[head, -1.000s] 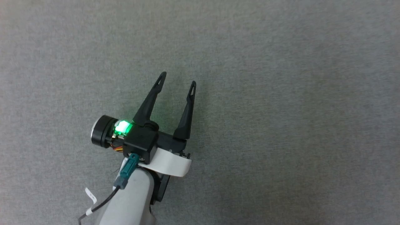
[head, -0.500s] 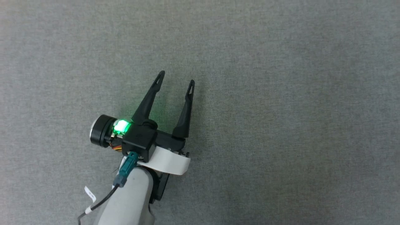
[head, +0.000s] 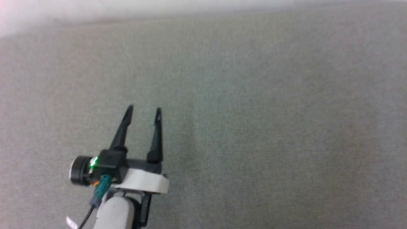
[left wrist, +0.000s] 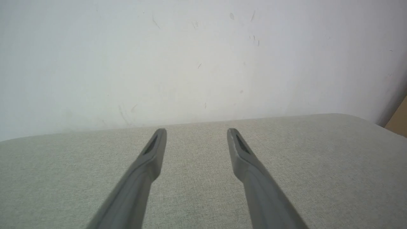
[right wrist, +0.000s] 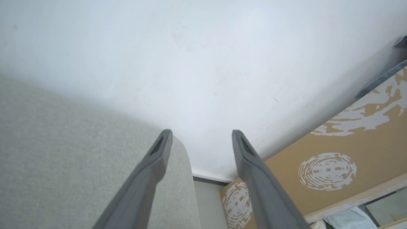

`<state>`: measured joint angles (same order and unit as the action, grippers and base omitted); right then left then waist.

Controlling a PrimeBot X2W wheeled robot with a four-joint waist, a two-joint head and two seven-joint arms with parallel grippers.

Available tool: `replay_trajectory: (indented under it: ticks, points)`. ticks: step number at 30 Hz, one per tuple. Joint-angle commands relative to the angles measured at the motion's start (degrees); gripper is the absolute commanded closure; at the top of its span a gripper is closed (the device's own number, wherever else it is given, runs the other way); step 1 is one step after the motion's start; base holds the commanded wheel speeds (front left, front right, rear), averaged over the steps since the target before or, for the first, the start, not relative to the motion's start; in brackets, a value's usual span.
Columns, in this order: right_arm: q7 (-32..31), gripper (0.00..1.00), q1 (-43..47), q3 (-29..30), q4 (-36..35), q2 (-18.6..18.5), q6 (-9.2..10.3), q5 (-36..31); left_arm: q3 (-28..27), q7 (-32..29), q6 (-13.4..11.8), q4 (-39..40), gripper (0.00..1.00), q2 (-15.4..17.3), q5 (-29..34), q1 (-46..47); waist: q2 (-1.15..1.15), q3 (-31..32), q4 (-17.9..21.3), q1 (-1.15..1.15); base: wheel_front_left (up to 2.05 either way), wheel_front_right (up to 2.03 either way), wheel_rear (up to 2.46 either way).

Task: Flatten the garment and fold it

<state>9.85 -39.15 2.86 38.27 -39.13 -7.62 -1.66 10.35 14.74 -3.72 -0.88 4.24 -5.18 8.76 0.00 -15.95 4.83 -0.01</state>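
Observation:
The garment is out of view. My left gripper (head: 143,110) hovers over the grey fabric surface (head: 254,127) at the lower left of the head view, open with nothing between its fingers. In the left wrist view the left gripper (left wrist: 196,132) points toward the surface's far edge and the white wall. My right gripper (right wrist: 202,133) stands open and empty in the right wrist view, out past the rounded right end of the surface (right wrist: 63,152).
A white wall (left wrist: 190,63) rises behind the far edge of the surface. Brown cardboard with white prints (right wrist: 327,159) leans to the right of the surface, with a strip of floor (right wrist: 206,203) between them.
The whole head picture has shifted, so the camera has moved; the far edge and the wall now show at the top. The left gripper stays open.

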Motion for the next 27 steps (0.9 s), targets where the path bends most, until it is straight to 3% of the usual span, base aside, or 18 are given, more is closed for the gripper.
replay_trajectory:
  ticks: [1,7,14,15,20,27]
  points:
    - [0.91,0.00,0.18,-0.82,-2.05,1.81,0.13,0.86,-1.06,0.26,-0.76,0.08,0.00,0.37,-0.34,-1.38,0.00,8.08,0.62,0.01,0.00,0.00,0.00]
    - [3.10,0.00,6.32,-0.82,-13.95,9.66,0.13,4.86,-4.12,0.26,-1.88,0.78,0.00,0.31,-1.21,-5.13,0.00,12.24,-0.73,0.01,0.00,0.00,0.00]
    - [3.40,0.00,21.22,3.00,-29.64,21.69,0.13,7.65,-4.60,0.26,-2.52,0.56,0.00,-0.04,-1.62,-8.68,0.00,14.52,-2.62,0.01,0.00,0.00,0.00]
    - [3.40,0.00,21.22,3.00,-29.64,21.69,0.13,7.65,-4.60,0.26,-2.52,0.56,0.00,-0.04,-1.62,-8.68,0.00,14.52,-2.62,0.01,0.00,0.00,0.00]
    - [3.30,0.00,32.58,4.01,-34.96,31.09,0.13,8.93,-4.04,0.26,-2.78,-0.16,0.00,-0.26,-1.48,-10.26,0.00,15.07,-3.79,0.01,0.00,0.00,0.00]
    - [3.66,0.00,41.02,2.10,-35.13,35.27,0.13,8.57,-3.19,0.26,-2.88,-1.40,0.00,-0.41,-0.49,-11.90,0.00,15.31,-4.73,0.01,0.00,0.00,0.00]
